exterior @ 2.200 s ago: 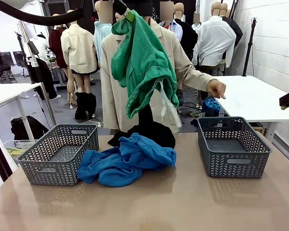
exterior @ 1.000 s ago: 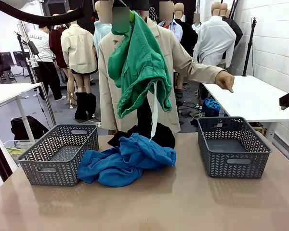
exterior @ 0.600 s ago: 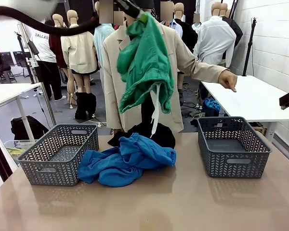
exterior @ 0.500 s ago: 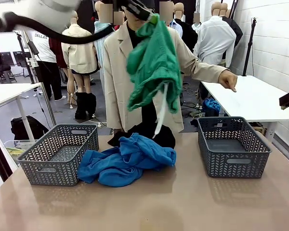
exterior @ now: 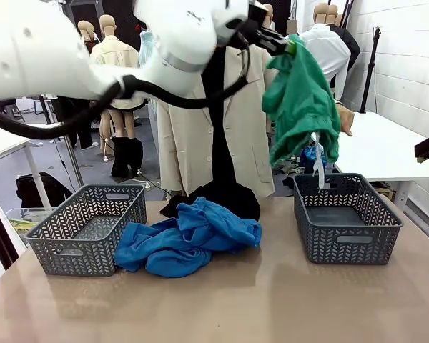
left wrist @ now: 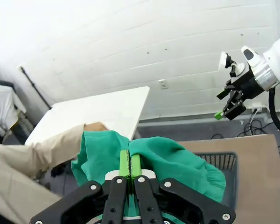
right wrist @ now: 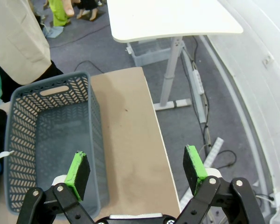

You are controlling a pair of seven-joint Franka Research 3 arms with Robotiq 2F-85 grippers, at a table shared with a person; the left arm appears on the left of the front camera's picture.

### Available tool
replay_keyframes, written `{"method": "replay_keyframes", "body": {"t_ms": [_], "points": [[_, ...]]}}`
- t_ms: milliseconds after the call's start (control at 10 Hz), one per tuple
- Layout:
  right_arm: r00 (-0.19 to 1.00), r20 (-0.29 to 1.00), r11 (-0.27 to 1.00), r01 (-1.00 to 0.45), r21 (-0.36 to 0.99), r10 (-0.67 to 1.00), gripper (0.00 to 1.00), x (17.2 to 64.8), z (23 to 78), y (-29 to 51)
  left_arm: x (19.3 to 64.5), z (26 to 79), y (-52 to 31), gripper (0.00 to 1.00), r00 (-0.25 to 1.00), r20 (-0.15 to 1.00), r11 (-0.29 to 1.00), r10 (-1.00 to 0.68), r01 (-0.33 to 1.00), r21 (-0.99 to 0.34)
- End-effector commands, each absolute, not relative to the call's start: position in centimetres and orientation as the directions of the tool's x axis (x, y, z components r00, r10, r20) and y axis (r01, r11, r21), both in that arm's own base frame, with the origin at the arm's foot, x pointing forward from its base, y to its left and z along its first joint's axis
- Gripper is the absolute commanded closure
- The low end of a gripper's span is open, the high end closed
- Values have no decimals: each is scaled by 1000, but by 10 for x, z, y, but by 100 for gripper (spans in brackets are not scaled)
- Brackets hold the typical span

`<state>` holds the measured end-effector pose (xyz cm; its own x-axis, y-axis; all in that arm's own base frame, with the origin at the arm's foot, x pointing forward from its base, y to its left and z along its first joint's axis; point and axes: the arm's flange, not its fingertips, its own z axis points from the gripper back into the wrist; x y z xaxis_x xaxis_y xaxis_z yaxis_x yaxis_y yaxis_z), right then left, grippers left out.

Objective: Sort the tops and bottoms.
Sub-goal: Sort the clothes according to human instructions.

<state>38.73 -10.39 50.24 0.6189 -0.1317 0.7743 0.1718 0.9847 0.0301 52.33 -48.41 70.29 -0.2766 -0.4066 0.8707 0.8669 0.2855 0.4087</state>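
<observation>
green bottoms (exterior: 300, 107) held pinched by L gripper (exterior: 287, 48) over R basket (exterior: 350, 243) | R gripper (right wrist: 136, 170) spread wide | blue tops (exterior: 186, 239) heaped beside L basket (exterior: 71, 254)

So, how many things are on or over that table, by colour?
2 grey baskets
1 green garment, hanging from the left gripper
1 black garment
1 blue heap, its pieces can't be told apart
Total: 5

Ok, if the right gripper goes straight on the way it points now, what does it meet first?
Probably the bare table top, just outside the grey basket and its long wall, not the basket's inside. The right gripper is open and nothing shows in between; depth is hard to judge.
</observation>
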Motion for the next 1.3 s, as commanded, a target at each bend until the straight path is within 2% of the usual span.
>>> {"method": "replay_keyframes", "body": {"t_ms": [0,400,500,700,1200], "points": [[625,769,985,172,34,-135,0,387,501,-105,559,688,-523,100,-331,882,249,-336,872,422],[625,769,985,172,34,-135,0,387,501,-105,571,597,-582,100,-191,968,219,-163,949,224],[625,769,985,172,34,-135,0,387,501,-105,566,571,-586,100,-134,968,213,-214,960,180],[625,769,985,172,34,-135,0,387,501,-105,554,532,-577,100,-100,959,216,-266,963,160],[625,769,985,172,34,-135,0,387,501,-105,523,483,-534,100,49,882,180,-468,983,40]]}}
